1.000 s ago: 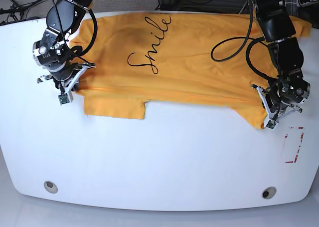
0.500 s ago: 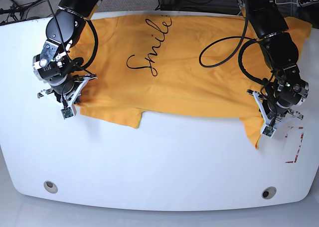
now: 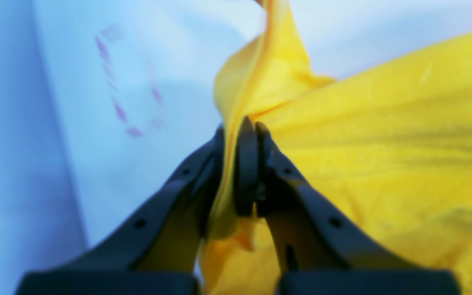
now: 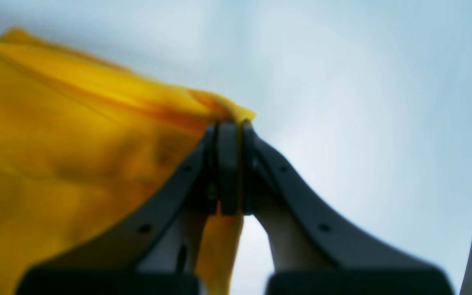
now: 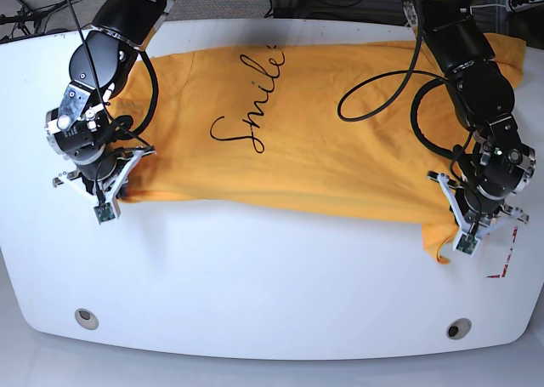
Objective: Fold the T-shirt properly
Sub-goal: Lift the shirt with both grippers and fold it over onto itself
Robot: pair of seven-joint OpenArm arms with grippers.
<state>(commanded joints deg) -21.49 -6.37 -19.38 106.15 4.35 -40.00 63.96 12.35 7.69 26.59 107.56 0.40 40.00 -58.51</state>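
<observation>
Mid-fold, by the look of it: both near corners pinched and lifted off the table [image 5: 272,293], cloth drawn toward the front edge, so a lengthwise fold or a straightening pull seems in hand. Hard to say which.

Left of base view: right gripper [image 5: 104,202] pressed together on the near-left edge of the T-shirt [image 5: 323,140]. Right wrist view confirms it, jaws tight with a thin yellow hem [image 4: 236,116] nipped between the pads and a strip of cloth hanging below them. Bulk of the garment lying to the left of the jaws in that view, bare white surface to the right.

Centre: shirt spread across the far half of the table, front up, black "Smile" lettering [image 5: 251,106] running toward the far edge, partly cut off by it. Near hem raised in a shallow sag between the two grips.

Right of base view: left gripper [image 5: 469,234] likewise clamped on the near-right corner, a small tail of cloth dangling below. Left wrist view shows a folded ridge of fabric [image 3: 256,82] standing up out of the closed jaws, garment off to the right, red dashed marking [image 5: 501,247] on the table just beside.

Next move likely calls for both arms travelling together at equal height, keeping the hem taut, then laying the edge down evenly before letting go. Uneven pace would skew the crease.
</observation>
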